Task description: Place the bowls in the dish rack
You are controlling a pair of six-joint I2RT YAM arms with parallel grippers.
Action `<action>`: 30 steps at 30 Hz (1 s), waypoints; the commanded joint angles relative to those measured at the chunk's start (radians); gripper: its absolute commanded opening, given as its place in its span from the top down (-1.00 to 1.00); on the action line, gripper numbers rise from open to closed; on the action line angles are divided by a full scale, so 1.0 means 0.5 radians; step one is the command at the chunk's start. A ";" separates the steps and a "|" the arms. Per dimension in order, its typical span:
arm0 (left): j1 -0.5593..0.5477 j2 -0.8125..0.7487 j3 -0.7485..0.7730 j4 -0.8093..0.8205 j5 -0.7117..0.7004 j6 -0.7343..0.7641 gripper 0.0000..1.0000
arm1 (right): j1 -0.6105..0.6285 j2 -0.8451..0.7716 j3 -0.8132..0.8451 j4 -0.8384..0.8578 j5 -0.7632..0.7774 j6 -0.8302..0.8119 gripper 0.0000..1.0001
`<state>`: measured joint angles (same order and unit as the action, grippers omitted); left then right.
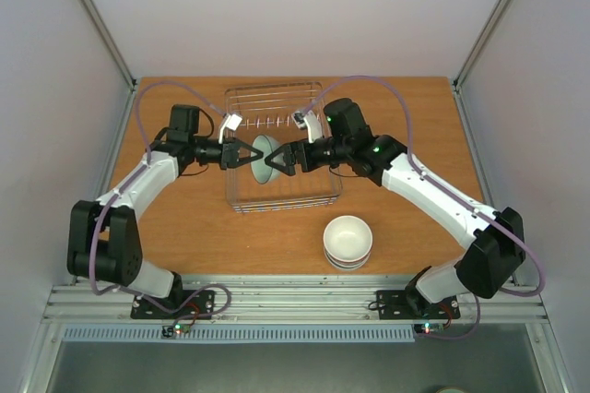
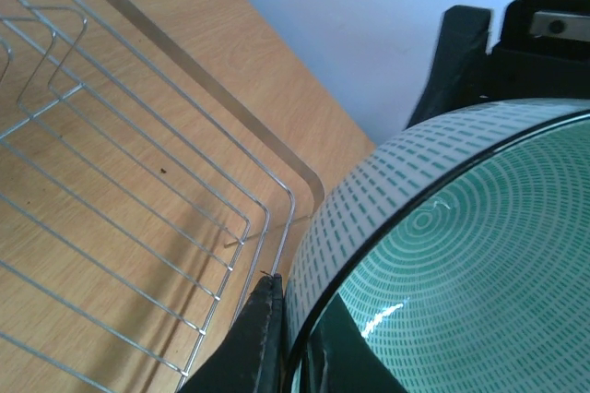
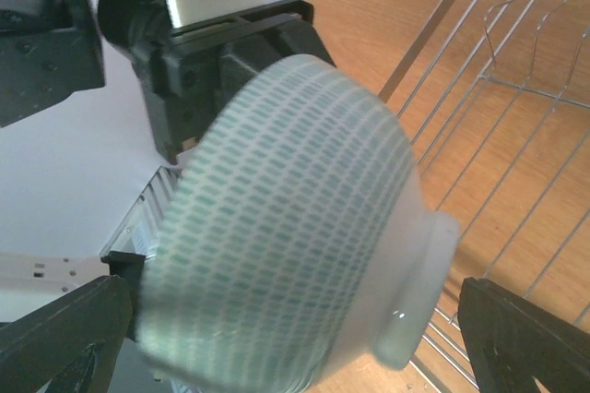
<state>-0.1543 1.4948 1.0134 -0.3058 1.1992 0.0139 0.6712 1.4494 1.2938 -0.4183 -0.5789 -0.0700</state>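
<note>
Altogether there is one wire dish rack [image 1: 277, 98], one dash-patterned pale blue-green bowl [image 1: 266, 158] held over it, and one stack of white bowls [image 1: 348, 238]. The stack stands on the wooden table [image 1: 184, 227], just off the rack's near right corner. It holds at least two bowls, but the exact number cannot be told from above. The rack's floor, where it shows, is bare wire.

Two arms work here. Each rises from its base at the table's near edge, bends at an outward elbow and reaches inward toward the rack. The two claws face each other above the rack's middle.

The left gripper [image 1: 251, 153] comes in from the rack's left side, and its claw is clamped on the rim of the patterned bowl. One dark finger [image 2: 263, 338] lies against the outer wall beside the rim. The bowl [image 2: 461, 255] is tipped onto its side. Its ringed inside faces the left wrist camera, and its outer wall and foot ring [image 3: 286, 227] face the right one. Whether it touches the rack's wires cannot be told.

The right gripper [image 1: 277, 159] comes in from the rack's right side with its claw spread wide. One finger [image 3: 55, 338] stands on either side of the bowl, each apart from it.
</note>
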 commanded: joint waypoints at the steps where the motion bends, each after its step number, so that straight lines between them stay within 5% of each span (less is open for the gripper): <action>1: -0.010 -0.125 -0.026 0.248 0.066 -0.107 0.99 | 0.001 0.046 0.009 0.013 0.071 0.035 -0.97; 9: -0.010 -0.107 -0.036 0.259 0.074 -0.110 0.99 | 0.001 0.091 0.006 0.066 0.044 0.063 -0.82; 17: -0.010 -0.092 -0.036 0.256 0.056 -0.113 0.99 | 0.001 0.096 0.002 0.172 -0.060 0.091 0.13; 21: -0.011 -0.101 -0.036 0.260 0.052 -0.118 0.99 | 0.001 0.103 0.009 0.193 -0.082 0.095 0.85; 24: -0.010 -0.117 -0.033 0.260 0.017 -0.135 0.99 | 0.001 0.106 0.030 0.170 -0.061 0.075 0.98; 30: -0.010 -0.204 0.002 0.170 -0.281 -0.106 -0.32 | 0.001 0.181 0.255 -0.119 0.306 -0.067 0.98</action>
<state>-0.1551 1.4494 0.9924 -0.2249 1.1358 -0.0418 0.6716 1.5070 1.3106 -0.4099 -0.5488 -0.0334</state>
